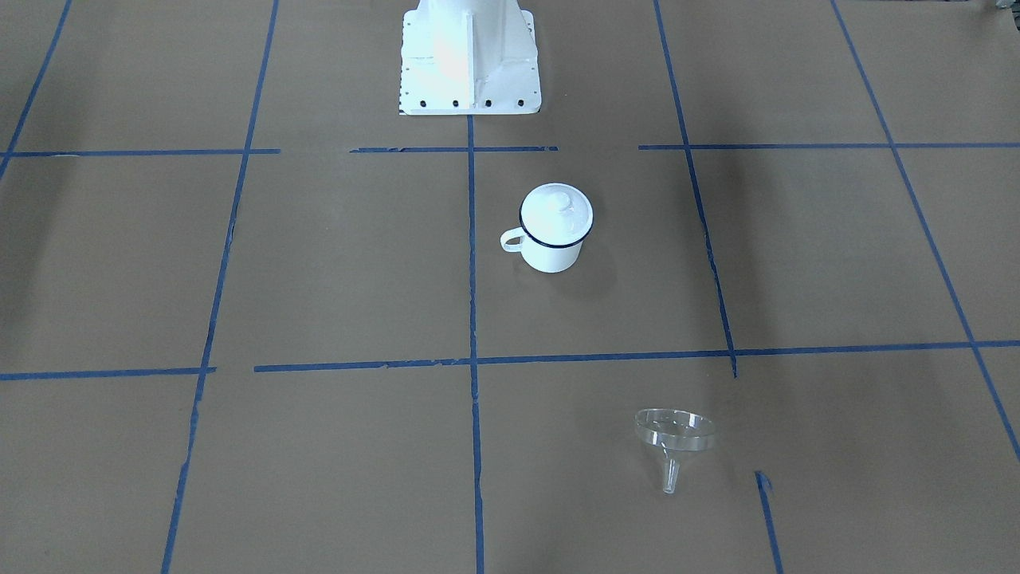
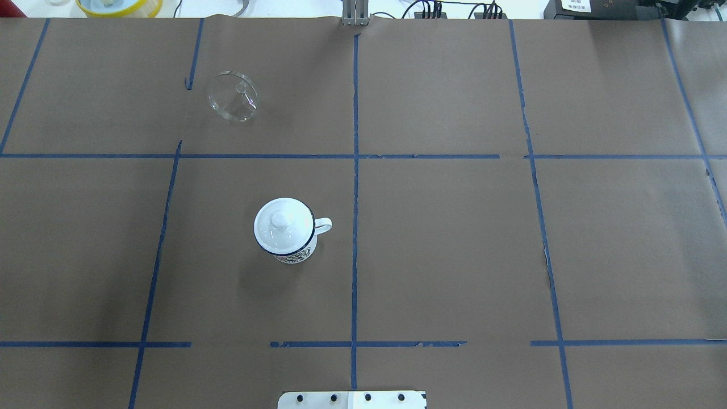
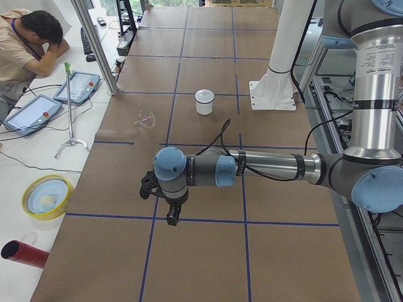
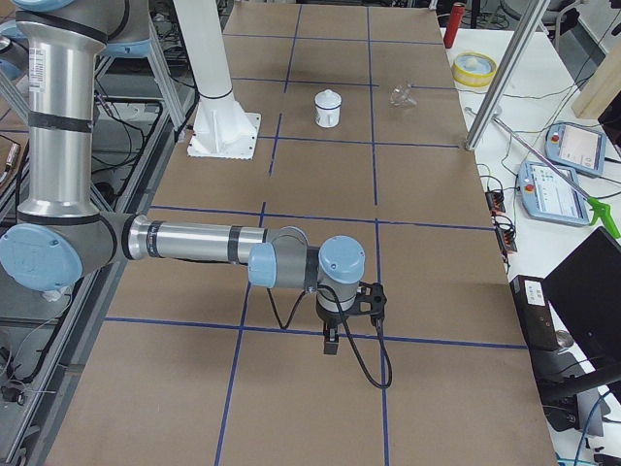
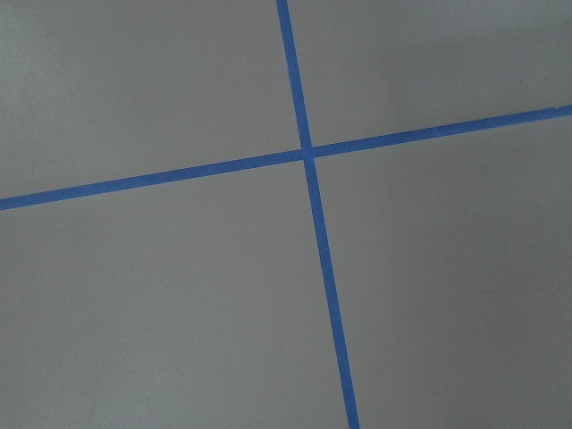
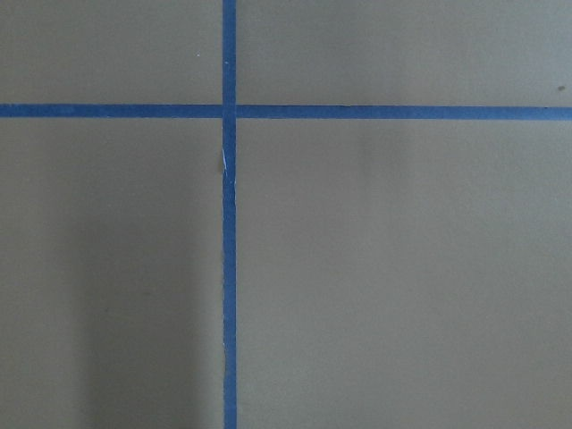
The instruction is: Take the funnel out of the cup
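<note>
**Funnel on table, clear of cup**

I see the funnel (image 1: 673, 430) lying tipped on the table (image 1: 797, 263), well apart from the cup (image 1: 550, 249). The cup stands upright with a white domed lid (image 1: 556, 211) on it. The left gripper (image 3: 171, 218) and right gripper (image 4: 332, 341) hang above the table, far from both. Both are open.

The cup (image 2: 284, 234) stands near the middle of the desk (image 2: 454, 255), a lid (image 2: 282, 220) on it. The funnel (image 2: 232, 96) lies well apart, toward the far edge.
</note>
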